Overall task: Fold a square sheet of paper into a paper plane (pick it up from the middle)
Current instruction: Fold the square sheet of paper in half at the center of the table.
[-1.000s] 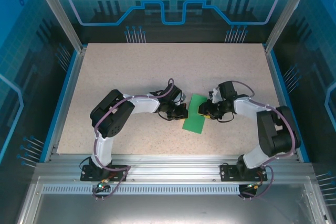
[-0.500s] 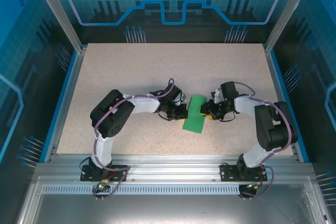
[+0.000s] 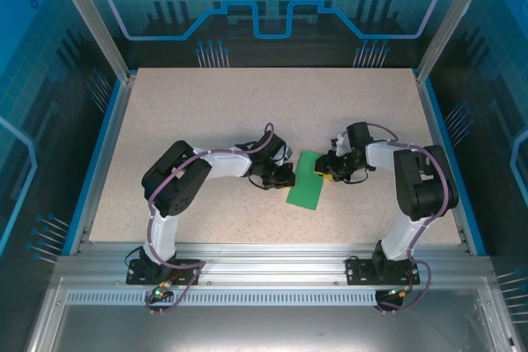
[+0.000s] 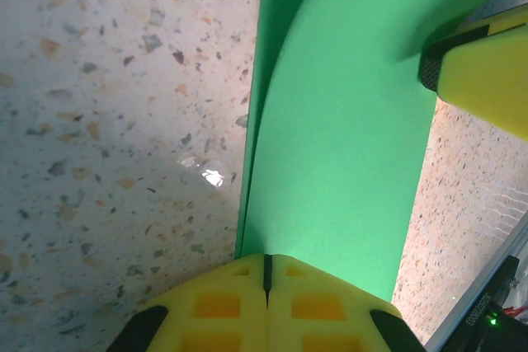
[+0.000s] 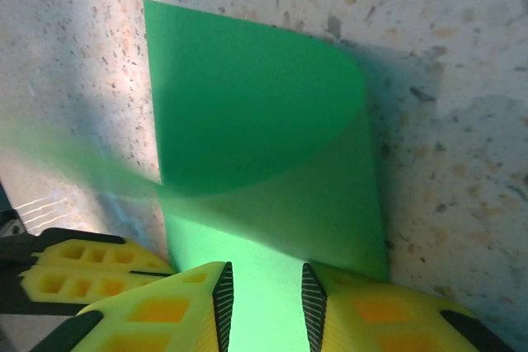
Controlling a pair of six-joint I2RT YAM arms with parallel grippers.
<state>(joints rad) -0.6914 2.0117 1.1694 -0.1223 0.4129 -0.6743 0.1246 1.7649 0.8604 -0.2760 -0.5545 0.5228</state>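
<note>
Square sheet of paper (image 3: 305,185) is lying folded on the table (image 3: 206,113), left fingers (image 4: 214,311) pinching its curling flap, right fingers (image 5: 165,311) sitting apart, straddling the opposite edge.

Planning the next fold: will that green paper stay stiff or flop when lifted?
Probably floppy: the green sheet bows in a soft curve at the shut left tool. Likely light and easily creased: its layers look very thin.
</note>
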